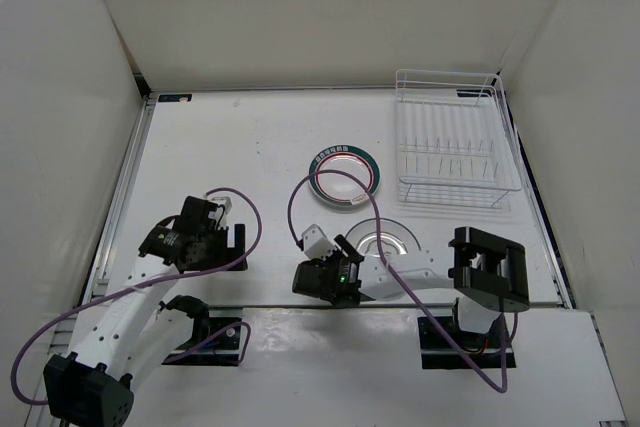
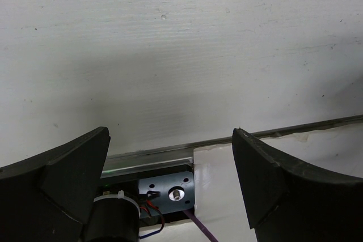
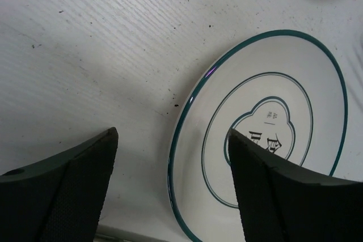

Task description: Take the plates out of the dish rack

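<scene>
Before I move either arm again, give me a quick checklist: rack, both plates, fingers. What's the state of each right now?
1. Dish rack free of plates: ok, none stand between its tines in the top view.
2. Green-rimmed plate lying flat on the table: ok.
3. Teal-ringed plate lying flat on the table: ok, nothing grips it.
4. Right gripper empty: ok, fingers wide apart above the teal-ringed plate's rim.
5. Left gripper empty: ok, fingers apart over bare table.
</scene>
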Controlling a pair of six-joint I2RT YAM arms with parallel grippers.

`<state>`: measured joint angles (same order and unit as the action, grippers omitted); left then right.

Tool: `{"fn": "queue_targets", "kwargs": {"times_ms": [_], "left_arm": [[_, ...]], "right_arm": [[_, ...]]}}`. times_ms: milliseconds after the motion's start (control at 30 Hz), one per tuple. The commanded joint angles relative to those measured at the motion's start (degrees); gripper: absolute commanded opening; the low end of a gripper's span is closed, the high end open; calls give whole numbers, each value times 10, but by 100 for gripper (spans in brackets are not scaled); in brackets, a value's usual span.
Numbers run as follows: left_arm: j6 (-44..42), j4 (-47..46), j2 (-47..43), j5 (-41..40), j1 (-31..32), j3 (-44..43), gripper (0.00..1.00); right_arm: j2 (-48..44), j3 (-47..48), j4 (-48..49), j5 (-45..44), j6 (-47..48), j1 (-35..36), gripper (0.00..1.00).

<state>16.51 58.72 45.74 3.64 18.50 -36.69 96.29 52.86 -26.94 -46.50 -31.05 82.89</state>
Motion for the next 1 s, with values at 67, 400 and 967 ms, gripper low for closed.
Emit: {"fn": "queue_targets", "kwargs": {"times_ms": [67,400,967], "left_arm": [[2,6,-17,-14,0,-11,100],[6,4,-37,-21,0,-11,100],[10,2,-56,-26,0,-11,100]], "right_arm": [[-58,61,-73,-14,50,1,87],[-245,149,-111,46,158,-10,90],[-336,139,-189,108,121,-19,90]]}}
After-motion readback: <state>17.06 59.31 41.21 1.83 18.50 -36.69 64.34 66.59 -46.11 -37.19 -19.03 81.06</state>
